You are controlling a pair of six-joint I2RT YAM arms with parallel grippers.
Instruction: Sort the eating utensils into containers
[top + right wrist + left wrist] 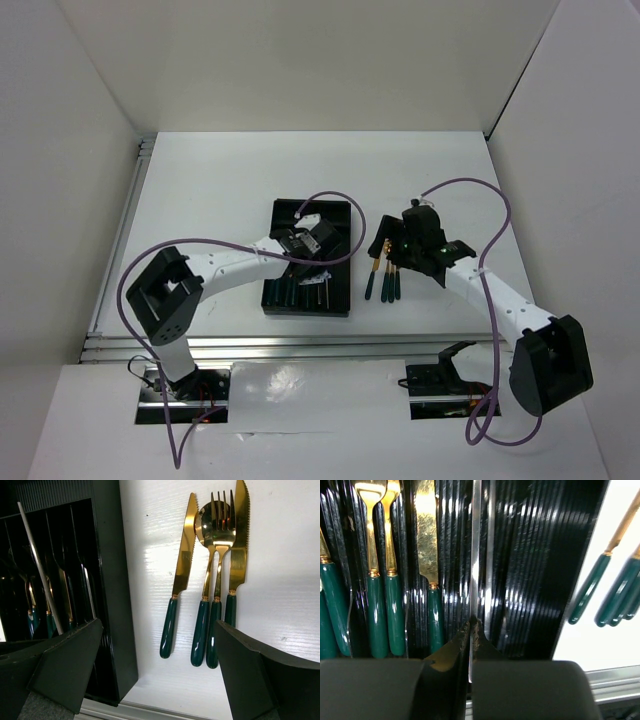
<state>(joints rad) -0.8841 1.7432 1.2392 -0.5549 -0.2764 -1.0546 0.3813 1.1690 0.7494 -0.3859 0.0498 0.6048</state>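
Note:
The black cutlery tray [338, 216] lies mid-table. My left gripper [298, 240] hovers over it, shut on a thin pale chopstick [476, 555] that runs lengthwise above a right-hand compartment [530, 570]. The left compartments hold green-handled gold utensils: forks or spoons [380, 580] and a knife [431, 580]. My right gripper [402, 245] is open and empty above several utensils on the table [385, 285]. In the right wrist view these are a knife [179, 580], a spoon and fork together [210, 595] and a second knife [236, 560], between my open fingers [65, 665].
The tray's right wall [107, 580] stands just left of the loose utensils. The chopstick also shows in the right wrist view [42, 575]. The table's front metal rail [300, 345] runs below the tray. White walls enclose the table.

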